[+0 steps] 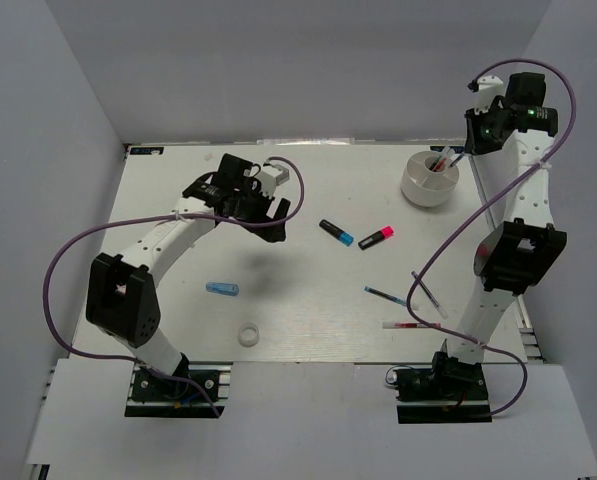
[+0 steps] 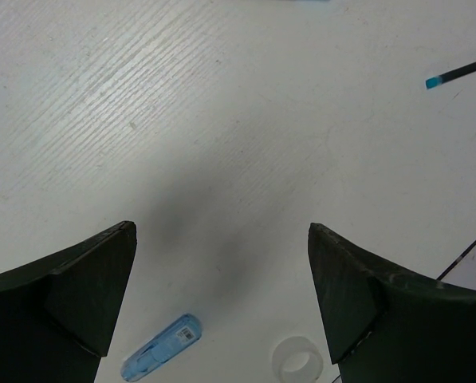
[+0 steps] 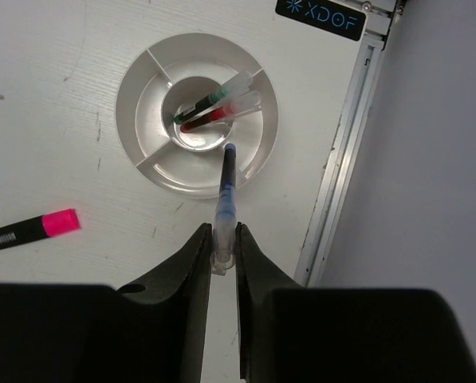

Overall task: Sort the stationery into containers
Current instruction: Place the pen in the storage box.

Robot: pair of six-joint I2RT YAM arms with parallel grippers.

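currently two pens (image 3: 214,110) in dish (image 3: 139,128); right gripper (image 3: 222,233) pinches a third pen (image 3: 226,179), left gripper (image 2: 222,231) gapes empty.

White wood-grain table (image 1: 298,290), grey enclosure walls (image 1: 38,150), aluminium edge rail (image 3: 345,152) with XDOF label (image 3: 327,17).

The dish (image 1: 418,192) at the worktop's (image 1: 348,185) far right holds two pens (image 3: 214,112) in its centre compartment, with left marker (image 1: 336,232) and right marker (image 1: 376,238) side by side left of it, three loose pens (image 1: 386,294) nearer the arms, and tube (image 1: 222,289) and tape ring (image 1: 248,336) at near left.

Bright, even light; soft shadows.
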